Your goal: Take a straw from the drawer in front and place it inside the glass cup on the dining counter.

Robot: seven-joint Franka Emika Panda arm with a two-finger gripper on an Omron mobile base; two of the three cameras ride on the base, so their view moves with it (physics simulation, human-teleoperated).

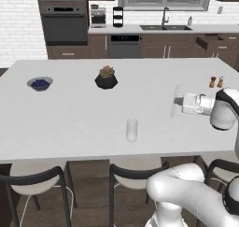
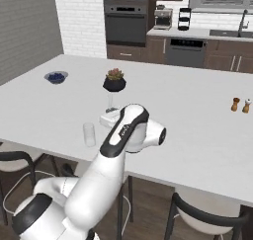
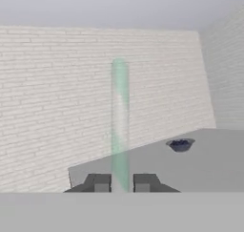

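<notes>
Gripper (image 3: 122, 182) nearly shut, pinching the straw (image 3: 119, 126) near its middle: light, thin, probably slippery, so it could tilt over the glass cup (image 1: 132, 129).

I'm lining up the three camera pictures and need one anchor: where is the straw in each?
Left base view: the straw stands upright right of centre, at the gripper, over the dining counter.
Right base view: a short pale stick left of centre, just below the potted plant.
Hand view: a tall pale bar between the fingertips.
Shared landmark: the blue bowl.
</notes>
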